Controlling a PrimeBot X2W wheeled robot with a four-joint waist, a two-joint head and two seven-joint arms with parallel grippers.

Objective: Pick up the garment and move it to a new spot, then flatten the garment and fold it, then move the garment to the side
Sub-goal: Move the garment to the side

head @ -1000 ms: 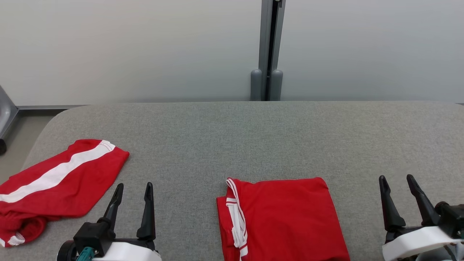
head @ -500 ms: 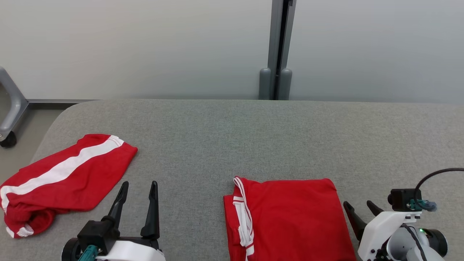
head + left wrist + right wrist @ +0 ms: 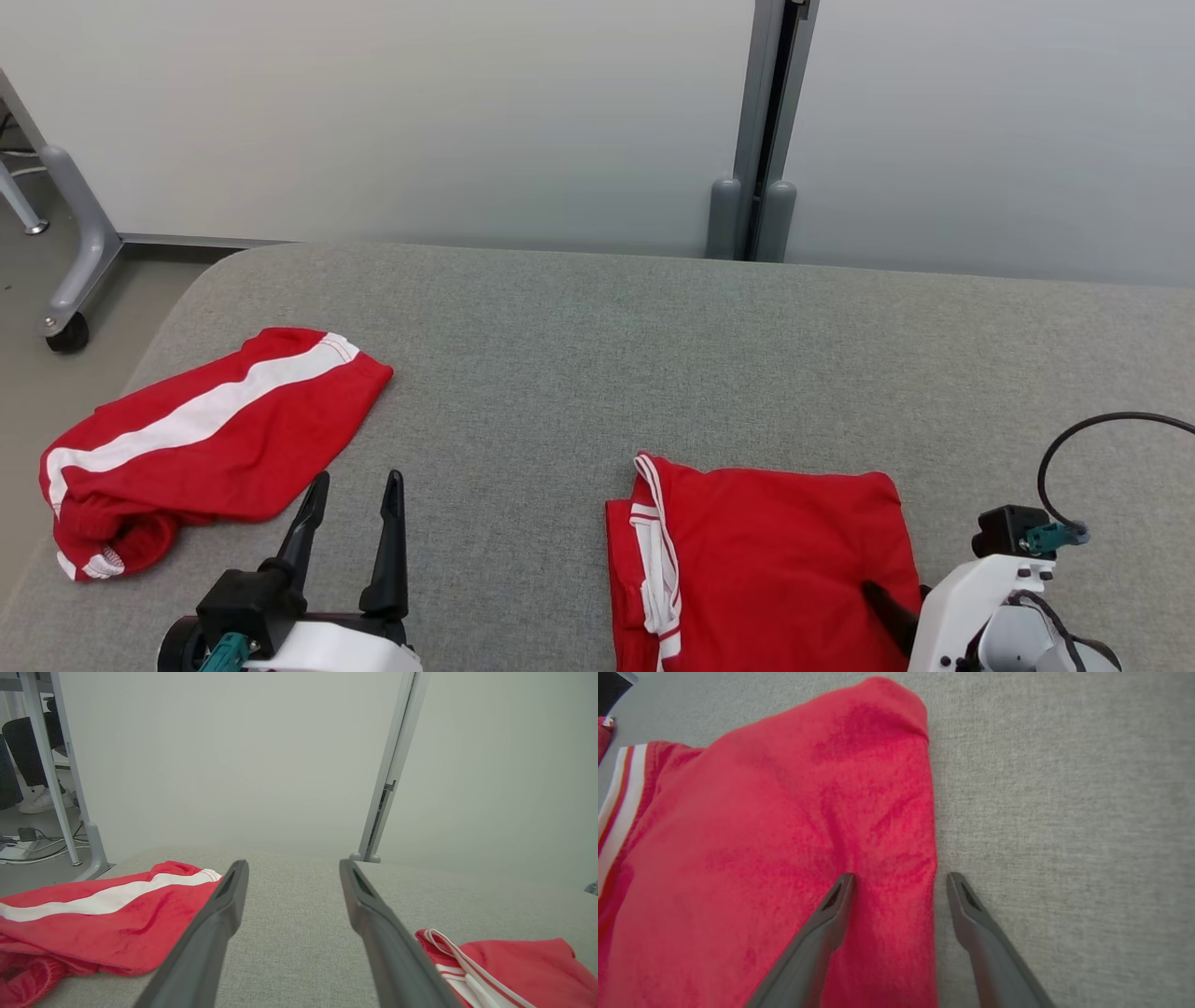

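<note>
Right wrist view: right gripper, wide open and empty, is now swung down astride the folded garment's right edge, a grasp judged next; left gripper open, empty.

Your head camera overlooks the desk, left wrist skims it low, right wrist sits close above the shared folded garment.

Pale partition wall with a grey post — grey fabric tabletop, wheeled metal leg on beige floor
</note>
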